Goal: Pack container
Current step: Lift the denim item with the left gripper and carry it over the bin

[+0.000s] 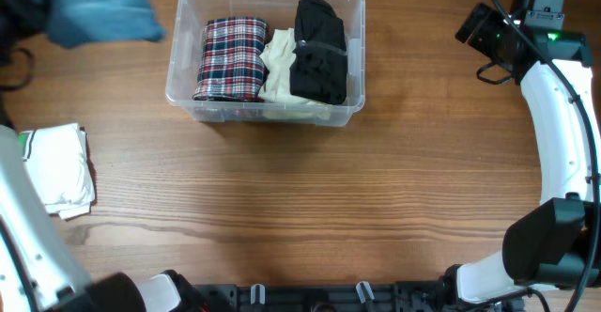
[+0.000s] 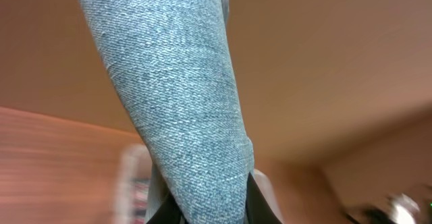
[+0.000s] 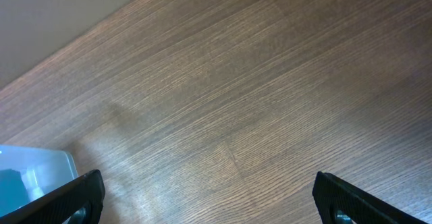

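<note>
Progress: partway | container (image 1: 272, 117) is set at back-centre of surface (image 1: 329, 209), with plaid (image 1: 231, 58), cream (image 1: 277, 63) and black (image 1: 319, 49) cloths packed | denim (image 2: 182, 102) is clamped in left claw (image 2: 209, 214), beside container, not yet packed | white cloth (image 1: 58, 166) is left on surface | right claw (image 3: 212, 200) is held apart, empty

- Container (image 1: 180, 77): clear, see-through plastic.
- Plaid cloth (image 1: 230, 58): red, navy and white check.
- Cream garment (image 1: 277, 63): plain pale cream.
- Black garment (image 1: 319, 49): solid black.
- Denim cloth (image 2: 175, 102): faded light blue, with a speckled weave.
- Folded cloth (image 1: 56, 166): white.
- Bench (image 1: 329, 209): brown, with a streaked wood grain.
- Right arm (image 1: 563, 143): white shell, black joints.
</note>
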`<control>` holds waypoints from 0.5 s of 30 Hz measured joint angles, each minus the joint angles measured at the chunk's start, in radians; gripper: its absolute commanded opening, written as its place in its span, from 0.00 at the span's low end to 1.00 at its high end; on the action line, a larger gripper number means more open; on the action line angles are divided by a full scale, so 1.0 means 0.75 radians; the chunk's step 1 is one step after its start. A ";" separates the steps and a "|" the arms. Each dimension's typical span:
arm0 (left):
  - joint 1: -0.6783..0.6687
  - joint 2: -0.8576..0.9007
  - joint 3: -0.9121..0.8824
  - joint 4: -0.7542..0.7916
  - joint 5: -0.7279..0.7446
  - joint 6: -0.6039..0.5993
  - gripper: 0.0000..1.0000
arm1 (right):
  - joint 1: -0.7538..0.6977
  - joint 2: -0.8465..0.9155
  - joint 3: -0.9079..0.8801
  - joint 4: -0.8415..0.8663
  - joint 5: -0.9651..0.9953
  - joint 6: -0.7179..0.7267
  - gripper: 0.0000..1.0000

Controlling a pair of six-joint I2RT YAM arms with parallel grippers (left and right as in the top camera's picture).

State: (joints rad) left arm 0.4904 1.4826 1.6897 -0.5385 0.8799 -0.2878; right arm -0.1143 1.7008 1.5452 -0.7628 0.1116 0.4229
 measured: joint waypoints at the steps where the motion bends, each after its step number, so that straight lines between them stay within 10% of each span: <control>1: -0.070 -0.017 0.001 -0.052 0.013 -0.004 0.04 | 0.000 0.000 0.000 0.001 0.000 0.000 1.00; 15: -0.711 0.182 0.000 -0.293 -0.077 0.174 0.06 | 0.001 0.000 0.000 0.001 0.000 0.000 1.00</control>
State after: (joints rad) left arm -0.0425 1.6188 1.6897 -0.7582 0.8219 -0.1570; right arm -0.1139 1.7008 1.5452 -0.7624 0.1116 0.4229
